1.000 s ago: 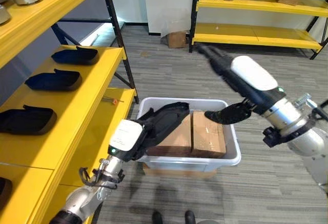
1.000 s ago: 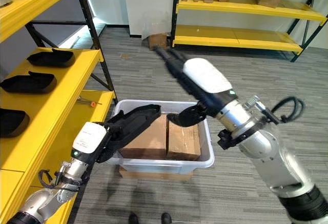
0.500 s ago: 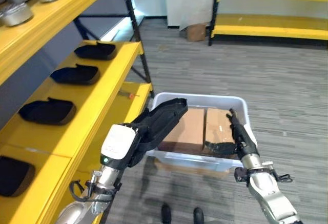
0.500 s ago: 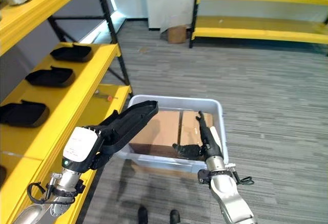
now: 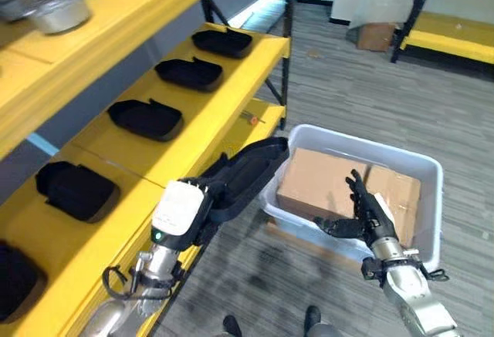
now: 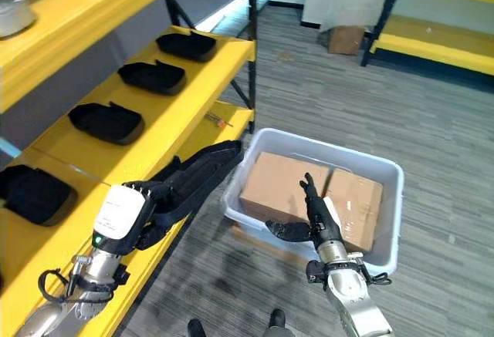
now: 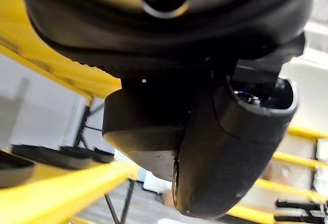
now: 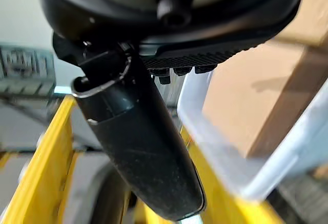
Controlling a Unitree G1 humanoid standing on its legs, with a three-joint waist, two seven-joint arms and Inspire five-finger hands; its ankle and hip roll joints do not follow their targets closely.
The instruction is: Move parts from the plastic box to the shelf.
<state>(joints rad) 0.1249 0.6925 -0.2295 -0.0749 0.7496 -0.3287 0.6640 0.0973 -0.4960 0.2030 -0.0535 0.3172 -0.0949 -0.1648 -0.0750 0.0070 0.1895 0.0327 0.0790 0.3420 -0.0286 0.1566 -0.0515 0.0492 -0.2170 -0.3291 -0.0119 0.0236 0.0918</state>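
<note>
My left hand (image 5: 202,207) is shut on a long black moulded part (image 5: 245,173), held in the air between the yellow shelf's edge (image 5: 166,167) and the white plastic box (image 5: 434,190). The part's far end reaches over the box's left corner. Two cardboard cartons (image 5: 316,183) lie inside the box. My right hand (image 5: 370,215) hangs over the box's near rim with straight fingers, open and holding nothing. In the right eye view the same black part (image 6: 197,181) shows, and the right hand (image 6: 320,217) too.
Several black parts lie in a row on the yellow shelf, among them a far part (image 5: 222,42), a middle part (image 5: 147,118) and a near part (image 5: 75,189). Metal tins (image 5: 58,9) stand on the shelf above. A small red-tipped tool (image 5: 248,118) lies on the lower shelf.
The camera has turned left toward the shelf. My right arm came down from high above the box to its near rim. The left hand still holds the black part.
</note>
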